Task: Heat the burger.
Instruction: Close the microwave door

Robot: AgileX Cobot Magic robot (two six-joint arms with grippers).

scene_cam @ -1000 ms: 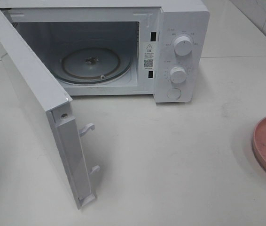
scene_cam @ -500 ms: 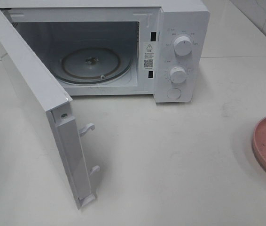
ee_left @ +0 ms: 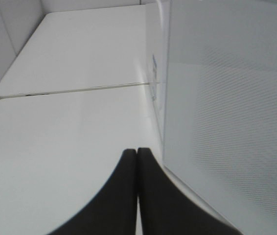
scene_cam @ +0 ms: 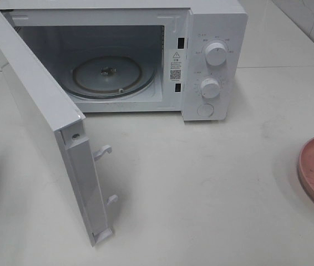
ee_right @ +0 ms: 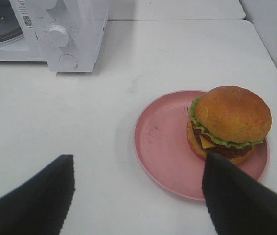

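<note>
Burger (ee_right: 229, 123) sits on the pink plate (ee_right: 165, 147), toward one edge of it, on the white surface (scene_cam: 212, 183); the microwave (scene_cam: 215, 33) stands well apart from the plate with its door (scene_cam: 40, 127) swung wide and the glass turntable (scene_cam: 110, 75) bare; right end effector (ee_right: 136, 191) hangs above the plate with its black fingers (ee_right: 236, 200) spread apart, holding nothing; left end effector (ee_left: 137, 191) has its fingers pressed together just beside the door panel.
</note>
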